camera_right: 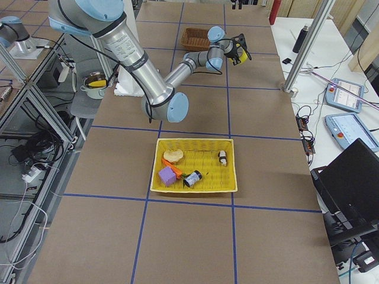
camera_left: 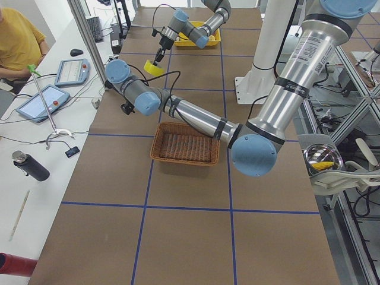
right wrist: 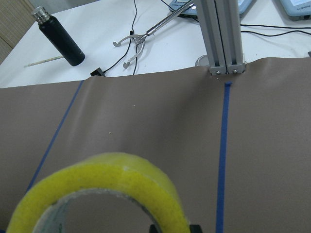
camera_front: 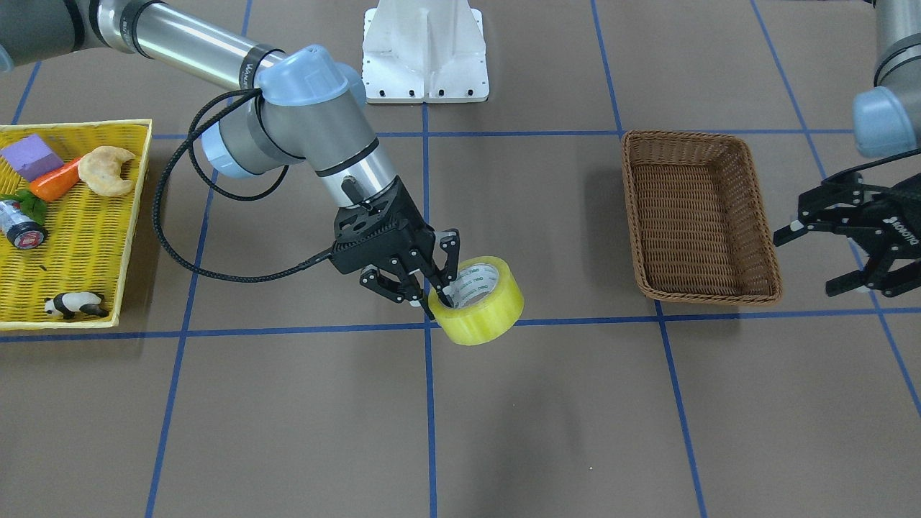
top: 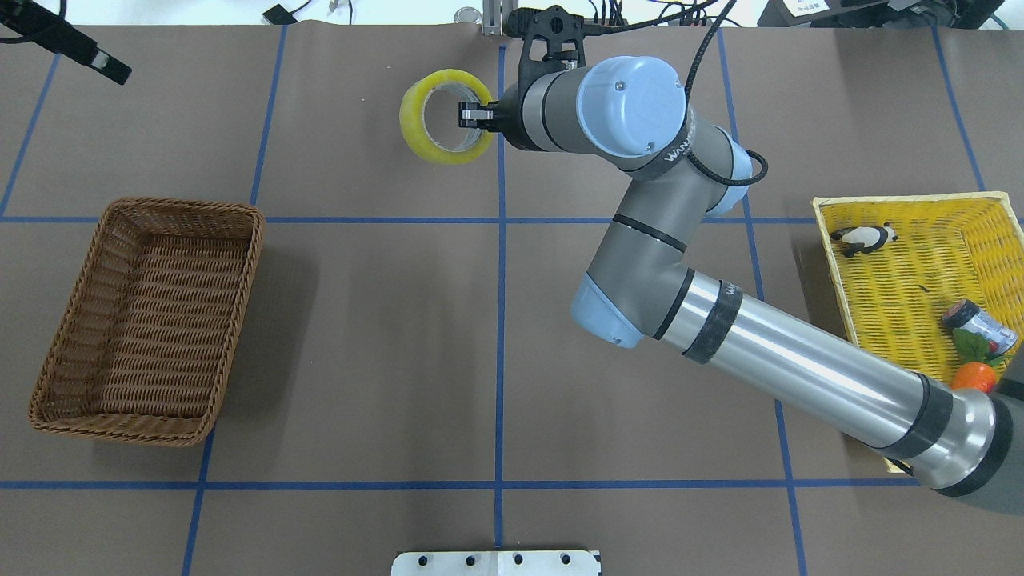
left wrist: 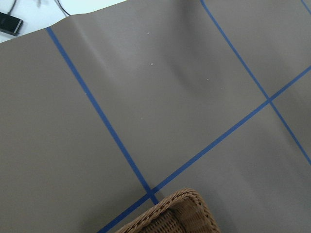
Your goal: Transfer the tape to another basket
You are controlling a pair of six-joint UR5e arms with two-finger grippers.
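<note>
The tape (camera_front: pixel 486 306), a yellow-green roll with a white printed core, hangs in my right gripper (camera_front: pixel 437 296). The gripper is shut on the roll's wall, one finger inside the core and one outside. The roll is held above the table near the middle, by the far edge in the overhead view (top: pixel 416 132), and fills the bottom of the right wrist view (right wrist: pixel 97 179). The brown wicker basket (camera_front: pixel 701 216) stands empty to the left in the overhead view (top: pixel 144 320). My left gripper (camera_front: pixel 809 262) is open and empty, just beyond the basket's outer side.
A yellow woven tray (camera_front: pixel 72 237) on the robot's right holds a purple block (camera_front: pixel 32 155), a carrot, a croissant (camera_front: pixel 106 170), a toy panda (camera_front: pixel 72 304) and a small dark cylinder (camera_front: pixel 18 224). The white robot base (camera_front: pixel 424 50) stands at the table's near edge.
</note>
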